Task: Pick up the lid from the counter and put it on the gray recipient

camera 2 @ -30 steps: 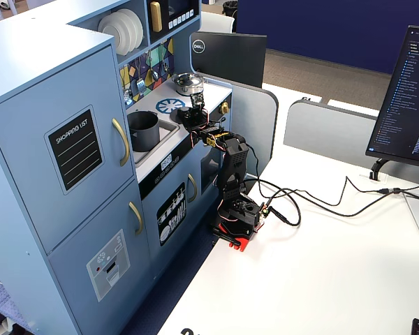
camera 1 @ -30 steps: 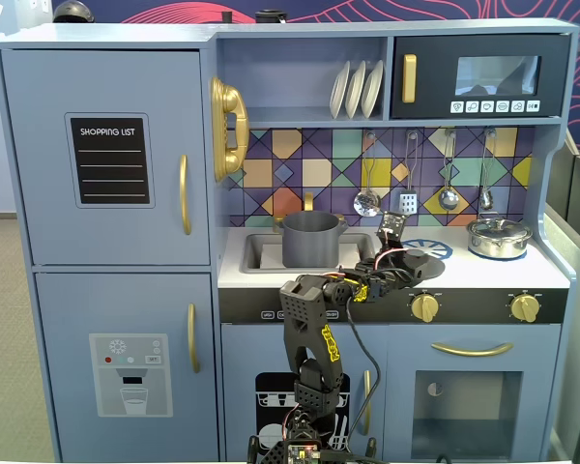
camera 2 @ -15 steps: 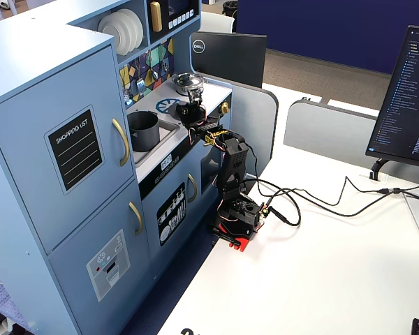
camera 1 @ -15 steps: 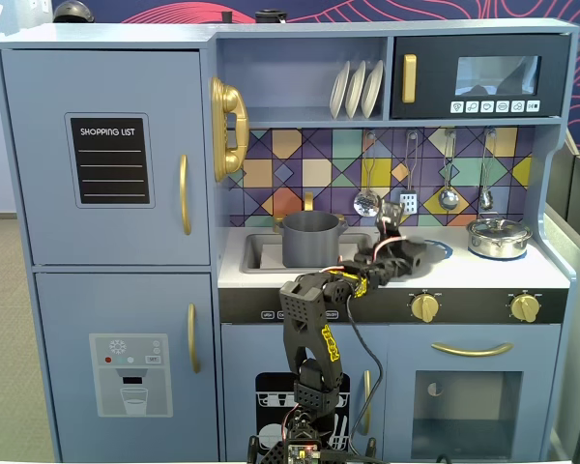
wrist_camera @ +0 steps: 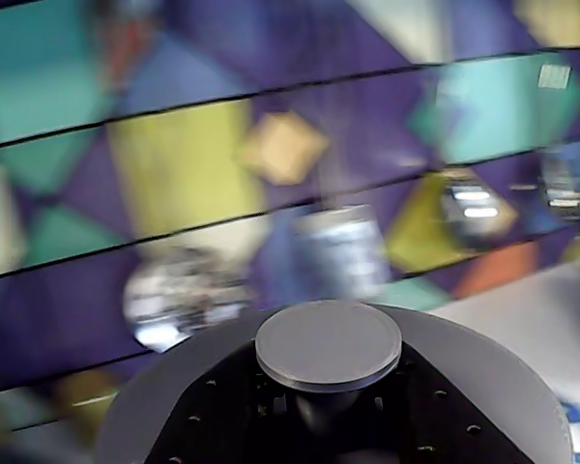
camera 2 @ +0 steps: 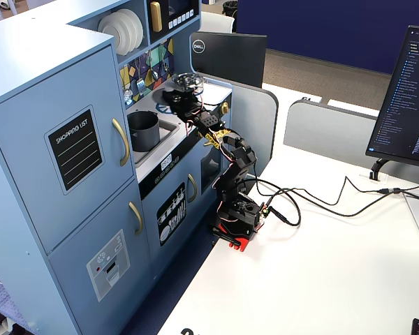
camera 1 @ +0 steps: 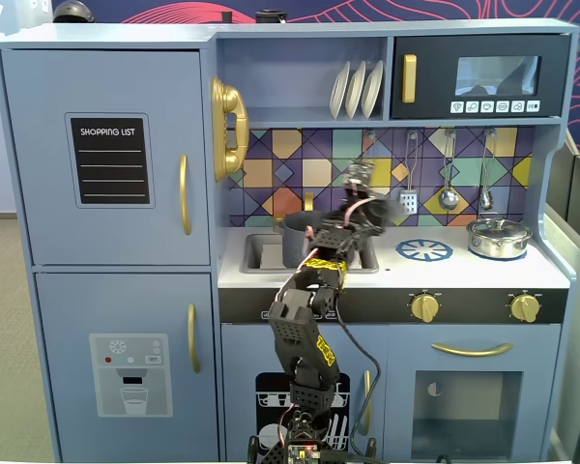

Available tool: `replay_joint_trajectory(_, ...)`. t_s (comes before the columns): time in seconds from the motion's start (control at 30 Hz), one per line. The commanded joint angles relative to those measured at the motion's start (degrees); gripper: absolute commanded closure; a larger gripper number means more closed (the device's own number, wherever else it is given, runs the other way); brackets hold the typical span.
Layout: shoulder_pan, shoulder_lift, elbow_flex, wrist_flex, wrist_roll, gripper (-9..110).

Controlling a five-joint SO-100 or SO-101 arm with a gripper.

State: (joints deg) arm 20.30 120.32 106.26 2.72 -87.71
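**Toy kitchen, robot arm lifting a gray lid**

Blue toy kitchen fills both fixed views, standing against the edge of a white desk; its backsplash is a mosaic of purple, yellow and teal tiles; white plates stand on a shelf above, and gold handles mark the doors.

A black robot arm rises from a base at the foot of the kitchen and reaches up over the worktop; its fingers are raised in front of the backsplash, above the sink.

The lid, a flat matte dark gray disc with a small round knob, sits in the fingers; in the wrist view the knob is seen close up in the lower centre, with the disc spreading out beneath it and black gripper parts gripping below; the fingers are closed on the lid, held in the air; in the side fixed view the lid shows as a dark disc at the arm's tip.

The gray recipient, a matte dark gray straight-sided pot, stands in the sink, just below and to the left of the fingers in the front fixed view, partly hidden by the arm; in the side fixed view the pot is open-topped, lower than the fingers and to their left.

A shiny silver pot with its own lid rests on the worktop well to the right of the fingers; a blue burner ring lies between.
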Motion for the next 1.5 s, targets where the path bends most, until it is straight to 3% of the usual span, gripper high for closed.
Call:
replay_joint_trajectory(0.0,-6.3,5.3,-3.3,1.6,-0.4,102)
replay_joint_trajectory(0.43,-16.3,3.3,0.9,0.4,-3.1,102)
replay_joint_trajectory(1.47,-18.1,-0.1,3.1,-0.4,-4.0,102)
